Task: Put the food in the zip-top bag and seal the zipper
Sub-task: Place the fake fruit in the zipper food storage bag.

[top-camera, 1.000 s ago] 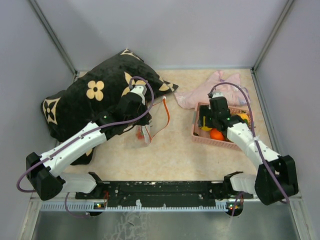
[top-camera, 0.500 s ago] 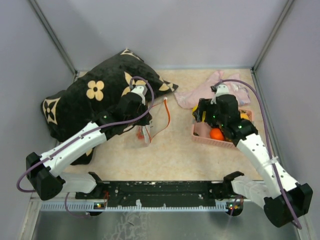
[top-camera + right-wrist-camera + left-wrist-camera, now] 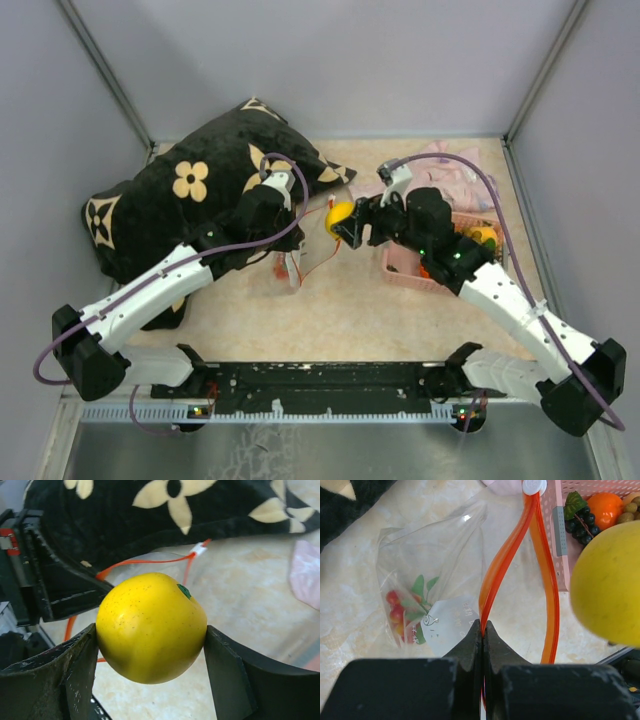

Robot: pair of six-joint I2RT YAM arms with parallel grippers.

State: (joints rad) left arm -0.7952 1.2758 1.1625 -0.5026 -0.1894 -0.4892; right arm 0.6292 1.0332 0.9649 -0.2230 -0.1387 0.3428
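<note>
**Lemon held at the open bag mouth**

Top view. Right claw [image 3: 344, 222] closed on lemon [image 3: 340, 214], raised above the table between pink basket [image 3: 405, 272] and black pillow [image 3: 180, 200]. Left claw [image 3: 300, 235] also well above the table, pinching the clear bag [image 3: 284, 274] by its zipper [image 3: 333, 235]. Lemon close to the far end of the orange-red loop; whether directly over the mouth cannot be told from here.

Left wrist view. Jaws narrow, clamped on one run of the zipper; other run bowed away, mouth gaping. Red fruit [image 3: 397, 612] with green leaves already at the bottom of the bag. Lemon at the right edge, beside the mouth. Height above it not readable. Grapes [image 3: 583, 522] and orange [image 3: 605, 507] in the basket beyond.

Right wrist view. Fingers [image 3: 70, 675] pressed to the lemon's two sides at its widest girth, green stem mark uppermost. Zipper loop visible behind, left claw to the left.

Handling, by judgement.
- Lemon: light, hard, smooth, round — apt to slip or roll; best held across the middle, as here.
- Bag: thin, limp, slippery — only the zipper stiff enough to grip.
</note>
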